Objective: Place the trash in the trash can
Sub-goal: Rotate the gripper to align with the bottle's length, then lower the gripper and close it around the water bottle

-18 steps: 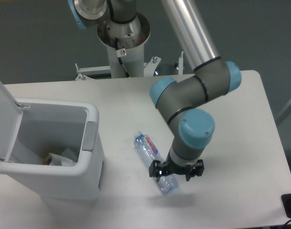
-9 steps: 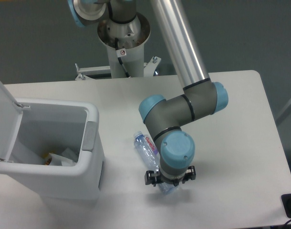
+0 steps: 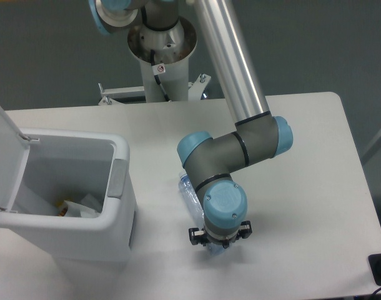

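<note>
**Reaching for the bottle**

White tabletop [image 3: 303, 156] against a dark grey wall is filling the view as we are hovering our two-finger gripper [image 3: 216, 238] over the crushed clear plastic bottle [image 3: 189, 195], which is lying just right of the large white rectangular bin [image 3: 118, 187] with its lid standing open. Our wrist is covering part of the bottle, and though the fingers are showing on both sides, we cannot tell how wide the jaws are standing. Scraps are already lying inside the bin. We are judging this the grasp step; next we are needing a firm closure, then a lift clearing the rim.
</note>
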`<state>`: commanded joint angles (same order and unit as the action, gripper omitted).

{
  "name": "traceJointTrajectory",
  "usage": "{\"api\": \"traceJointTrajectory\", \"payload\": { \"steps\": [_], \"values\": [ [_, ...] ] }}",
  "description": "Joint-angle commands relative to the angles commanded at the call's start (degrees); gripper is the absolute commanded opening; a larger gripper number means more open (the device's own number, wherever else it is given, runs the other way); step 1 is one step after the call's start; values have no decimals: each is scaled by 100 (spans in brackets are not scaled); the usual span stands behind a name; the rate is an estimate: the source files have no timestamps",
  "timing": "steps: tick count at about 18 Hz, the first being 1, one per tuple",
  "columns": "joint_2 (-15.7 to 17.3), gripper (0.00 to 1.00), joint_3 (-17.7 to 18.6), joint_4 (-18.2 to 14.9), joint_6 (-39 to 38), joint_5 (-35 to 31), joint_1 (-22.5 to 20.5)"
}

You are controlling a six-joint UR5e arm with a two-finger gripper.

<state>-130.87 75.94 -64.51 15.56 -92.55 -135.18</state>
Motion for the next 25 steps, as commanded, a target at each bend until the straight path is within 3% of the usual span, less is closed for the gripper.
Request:
{"api": "traceJointTrajectory", "payload": {
  "steps": [10,13,18,21,25],
  "values": [
    [79,57,-9,-26,9,26,-9],
    [246,57,-254,-9,61,149,-53],
    [544,57,-650,18,26,938,-211],
    [834,57,-703,44,26,1510,-412],
    [1133,57,-712,465,-140,2003,-518]
  ]
}}
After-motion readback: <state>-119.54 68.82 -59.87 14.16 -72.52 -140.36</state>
